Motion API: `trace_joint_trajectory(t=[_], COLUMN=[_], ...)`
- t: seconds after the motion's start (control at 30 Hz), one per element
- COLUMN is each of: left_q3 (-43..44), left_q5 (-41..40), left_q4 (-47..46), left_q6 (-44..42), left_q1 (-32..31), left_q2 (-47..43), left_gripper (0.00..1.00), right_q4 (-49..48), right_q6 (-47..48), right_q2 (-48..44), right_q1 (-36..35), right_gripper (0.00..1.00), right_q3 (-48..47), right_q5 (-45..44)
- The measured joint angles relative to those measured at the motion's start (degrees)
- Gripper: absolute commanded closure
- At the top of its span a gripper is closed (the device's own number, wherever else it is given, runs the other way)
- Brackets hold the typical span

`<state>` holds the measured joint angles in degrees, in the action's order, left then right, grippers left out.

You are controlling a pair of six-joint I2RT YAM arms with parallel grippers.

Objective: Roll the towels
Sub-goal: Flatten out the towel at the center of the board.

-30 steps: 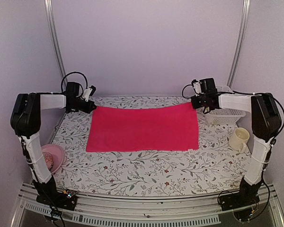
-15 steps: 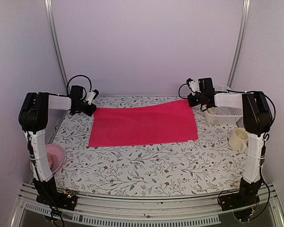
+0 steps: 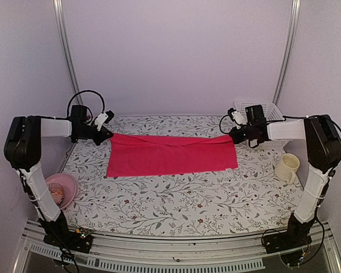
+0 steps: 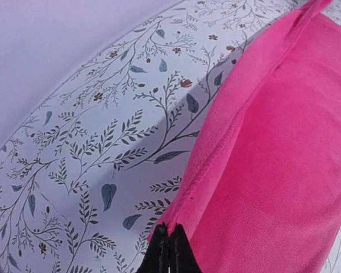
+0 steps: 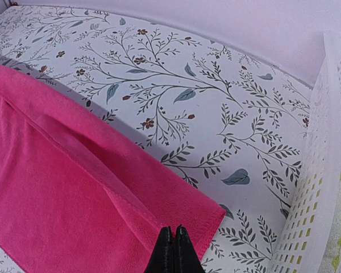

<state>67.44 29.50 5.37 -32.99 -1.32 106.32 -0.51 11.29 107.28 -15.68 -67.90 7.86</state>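
Note:
A bright pink towel lies spread across the middle of the floral table. Its far edge is turned over toward me in a narrow fold. My left gripper is shut on the towel's far left corner. In the left wrist view the black fingertips pinch the hem of the towel. My right gripper is shut on the far right corner. In the right wrist view its tips close on the folded edge of the towel. Something yellow-green shows through the basket wall.
A white slotted basket stands at the back right, just behind my right arm, and close beside the gripper in the right wrist view. A cream mug sits at the right edge. A pink bowl sits near left.
Both grippers have come toward me with the towel's far edge, laying it over as a fold. The pink area on the table looks narrower front to back.

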Motion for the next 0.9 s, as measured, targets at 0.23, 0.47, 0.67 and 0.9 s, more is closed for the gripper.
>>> trace_joint_trajectory(t=[0.23, 0.47, 0.67, 0.9], left_q3=[-5.2, -6.1, -6.1, -6.0], left_q5=[3.8, 5.2, 6.9, 8.7], left_q4=[1.6, 1.6, 5.0, 13.7], left_q6=[-3.0, -3.8, -8.0, -14.9], left_q1=[0.1, 0.6, 1.1, 1.3], left_q2=[-1.7, -2.8, -3.6, -3.7], left_gripper=[1.00, 1.00, 1.00, 1.00], right_q4=[0.1, 0.0, 0.6, 1.8], right_q6=[-0.4, -1.4, -1.6, -2.5], right_q2=[-5.2, -9.0, -11.1, -13.9], right_q1=[0.1, 1.1, 1.3, 1.3], right_gripper=[0.98, 0.98, 0.98, 0.98], right_q3=[5.3, 6.7, 10.8, 14.5], right_q5=[-0.8, -2.1, -2.8, -2.4])
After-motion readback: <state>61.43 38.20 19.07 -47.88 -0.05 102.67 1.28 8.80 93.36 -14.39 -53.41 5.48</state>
